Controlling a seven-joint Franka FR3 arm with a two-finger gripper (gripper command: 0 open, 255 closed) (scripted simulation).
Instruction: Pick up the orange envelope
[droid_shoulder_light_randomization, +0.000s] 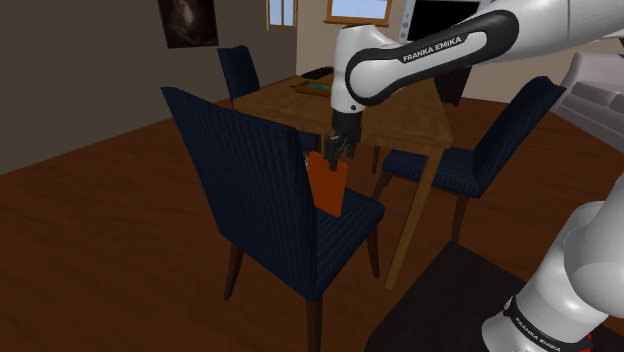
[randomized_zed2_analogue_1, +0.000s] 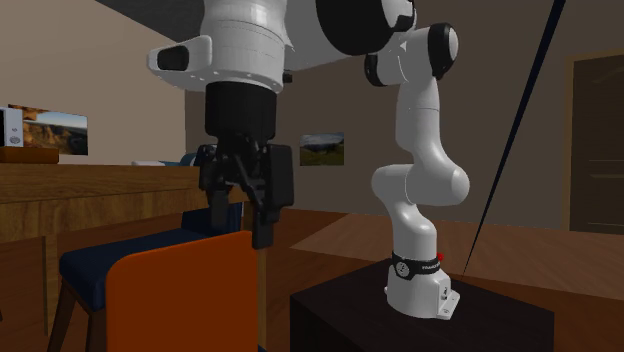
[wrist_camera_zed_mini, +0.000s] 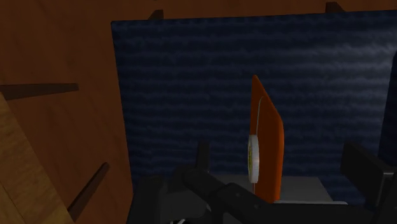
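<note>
- Framed picture (droid_shoulder_light_randomization: 188, 20): dark, on the grey wall at the shoulder view's upper left.
- Wooden floor (droid_shoulder_light_randomization: 100, 230): brown boards running under all the furniture.
- Far chair (droid_shoulder_light_randomization: 240, 68): dark blue, set at the far side of the table.
- Near chair (droid_shoulder_light_randomization: 255, 190): dark blue, with its tall backrest turned towards the shoulder camera and its seat (wrist_camera_zed_mini: 254, 76) facing the table.
- Orange envelope (droid_shoulder_light_randomization: 329, 186): stands on edge on the near chair's seat, its lower left part hidden by the backrest in the shoulder view. In the wrist view it is seen edge-on (wrist_camera_zed_mini: 267, 146), with a pale round seal (wrist_camera_zed_mini: 253, 156) on one face. In the second exterior view its broad orange face (randomized_zed2_analogue_1: 180, 295) shows at the lower left.
- Gripper (droid_shoulder_light_randomization: 339, 150): all black and pointing down, with its tips at the envelope's top edge. The jaws are spread. In the wrist view the fingers (wrist_camera_zed_mini: 202, 156) stand apart with the envelope between them, a gap on either side, and neither touches it.
- Table (droid_shoulder_light_randomization: 410, 115): light brown wood, just beyond the near chair. Some flat items lie at its far end, too small to name.
- White arm (droid_shoulder_light_randomization: 430, 50): lettered FRANKA EMIKA, reaching in from the shoulder view's right.
- Right chair (droid_shoulder_light_randomization: 490, 150): dark blue, at the table's right side.
- Stand (droid_shoulder_light_randomization: 440, 310): a dark box at the shoulder view's lower right, bearing the arm's base.
</note>
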